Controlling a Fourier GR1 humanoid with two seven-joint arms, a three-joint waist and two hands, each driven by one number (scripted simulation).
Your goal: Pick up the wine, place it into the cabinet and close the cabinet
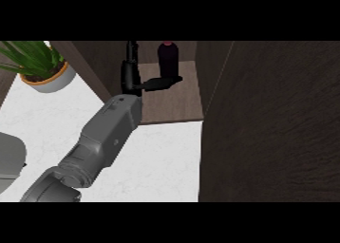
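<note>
A dark wine bottle (168,60) with a reddish cap is seen standing upright on the brown shelf (174,102) inside the open cabinet (96,61), towards the back of that shelf. Only one arm is shown: a grey forearm (106,130) is extended from the lower left of the head view up into the cabinet opening, ending in a black hand (134,78). Which of the robot's arms this is cannot be settled with certainty from the view; by its place at the left it is taken as the left one. The fingers (131,54) are held straight and pointed towards the back of the cabinet, just left of the bottle, while the thumb (162,82) is stretched sideways towards the bottle's lower part. The thumb's tip appears to be touching the bottle or lying just in front of it; nothing is curled round the bottle, so the hand is seen spread apart and not clamped on it.

To the right of the shelf, a broad dark wooden cabinet door (278,123) is seen, filling the right side of the view. To the left of the cabinet, a potted plant (40,64) with long green leaves in a pale pot with an orange rim is set on the white marbled counter (159,156).
</note>
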